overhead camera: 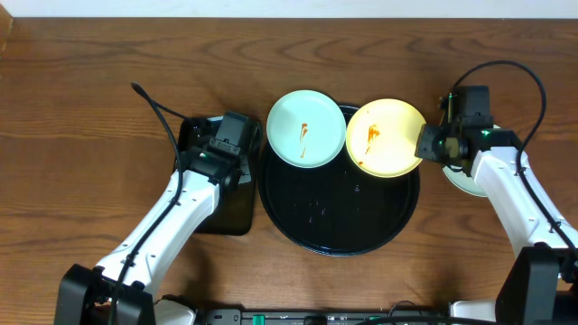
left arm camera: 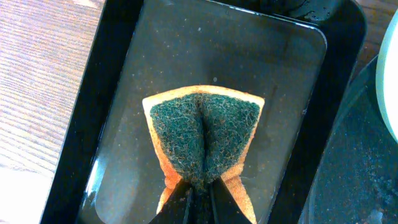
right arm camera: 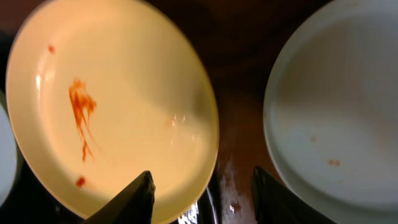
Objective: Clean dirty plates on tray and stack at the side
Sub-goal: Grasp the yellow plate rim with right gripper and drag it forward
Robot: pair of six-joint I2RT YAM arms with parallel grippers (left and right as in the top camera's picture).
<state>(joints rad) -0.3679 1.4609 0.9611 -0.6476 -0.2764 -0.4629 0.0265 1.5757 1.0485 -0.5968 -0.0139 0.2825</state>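
Note:
The round black tray (overhead camera: 343,217) lies mid-table. A pale blue plate (overhead camera: 307,128) with an orange smear rests on its upper left rim. A pale yellow plate (overhead camera: 386,137) with sauce smears rests on its upper right rim; it also shows in the right wrist view (right arm camera: 124,106). A second pale plate (overhead camera: 459,183) lies on the table to the right, partly under my right arm, with small specks (right arm camera: 336,118). My right gripper (overhead camera: 424,143) (right arm camera: 202,190) is open and straddles the yellow plate's right edge. My left gripper (overhead camera: 226,149) (left arm camera: 199,190) is shut on a green-topped orange sponge (left arm camera: 202,134).
A small black rectangular tray (overhead camera: 226,212) (left arm camera: 124,93) lies left of the round tray, and the sponge sits over it. The round tray's edge (left arm camera: 348,162) shows at the right of the left wrist view. Cables run over the wooden table by both arms.

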